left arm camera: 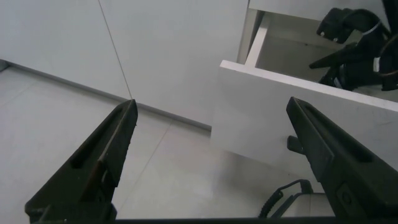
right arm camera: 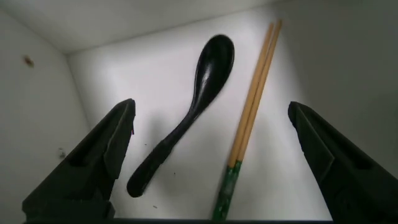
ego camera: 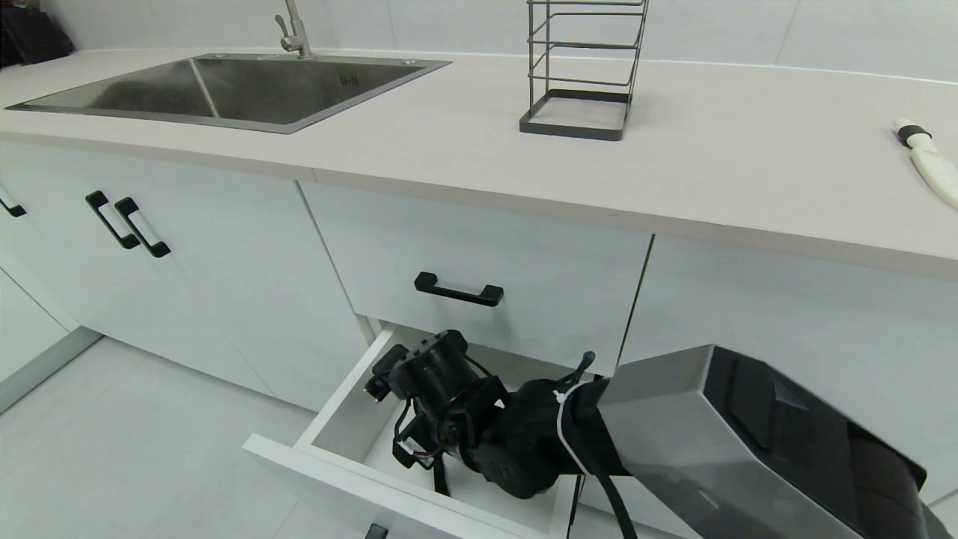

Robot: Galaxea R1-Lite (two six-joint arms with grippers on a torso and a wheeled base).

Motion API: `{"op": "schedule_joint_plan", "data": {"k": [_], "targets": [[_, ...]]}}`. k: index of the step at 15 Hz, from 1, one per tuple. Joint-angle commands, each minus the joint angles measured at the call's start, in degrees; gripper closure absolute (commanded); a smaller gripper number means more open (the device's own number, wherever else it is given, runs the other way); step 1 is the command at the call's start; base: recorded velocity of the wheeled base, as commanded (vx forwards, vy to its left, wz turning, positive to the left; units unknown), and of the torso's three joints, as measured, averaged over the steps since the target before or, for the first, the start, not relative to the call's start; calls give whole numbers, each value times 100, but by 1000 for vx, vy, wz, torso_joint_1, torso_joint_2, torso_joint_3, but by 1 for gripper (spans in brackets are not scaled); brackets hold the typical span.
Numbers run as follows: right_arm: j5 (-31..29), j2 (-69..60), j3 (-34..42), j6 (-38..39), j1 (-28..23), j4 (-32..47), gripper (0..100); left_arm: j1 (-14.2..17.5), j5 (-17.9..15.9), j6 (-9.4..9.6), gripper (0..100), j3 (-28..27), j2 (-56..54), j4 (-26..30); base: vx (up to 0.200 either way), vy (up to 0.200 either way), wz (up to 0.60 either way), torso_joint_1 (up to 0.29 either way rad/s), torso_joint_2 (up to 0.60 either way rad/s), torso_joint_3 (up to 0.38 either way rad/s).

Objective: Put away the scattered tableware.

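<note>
In the head view, a pale desk (ego camera: pixel 748 135) is seen with a steel sink (ego camera: pixel 224 86) set into it on the left and a dark wire rack (ego camera: pixel 584 75) standing near the middle. What appears to be a white-handled knife (ego camera: pixel 932 161) lies at the desk's far right edge, though it is partly cut off there. Below the desk, the lower drawer (ego camera: pixel 337 449) is pulled out, and the right arm (ego camera: pixel 673 419) is lowered into it, under a shut drawer front with a black handle (ego camera: pixel 458 290).

In the left wrist view, the left pincer (left arm camera: pixel 211 104) is held wide apart with nothing between its fingers. It hangs over the floor (left arm camera: pixel 93 149), beside the white cabinet fronts. The pulled-out drawer is seen off to one side, with the right arm's wrist inside it.

In the right wrist view, the right pincer (right arm camera: pixel 211 111) is spread wide and grips nothing, and it is held above the drawer's white bottom. A black spoon (right arm camera: pixel 182 122) and a pair of wooden chopsticks (right arm camera: pixel 249 118) lie there side by side, close but apart, in the gap framed by the two fingers. The spoon lies nearer one finger and the chopsticks nearer the other.
</note>
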Motion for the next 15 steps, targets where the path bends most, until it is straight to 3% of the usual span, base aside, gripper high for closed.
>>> {"op": "schedule_joint_plan", "data": {"k": [1,10,15], "targets": [[126,-379,176,-25,102,-10,0,2,2,-4,0,1,0,-1,0,0,0,0,0,0],[583,-1724,1766,-526,120,-643,0,2,2,-4,0,1,0,-1,0,0,0,0,0,0],[1172,-2999,3489,-658,-30,-1223,0,2,2,-4,0,1,0,-1,0,0,0,0,0,0]]}}
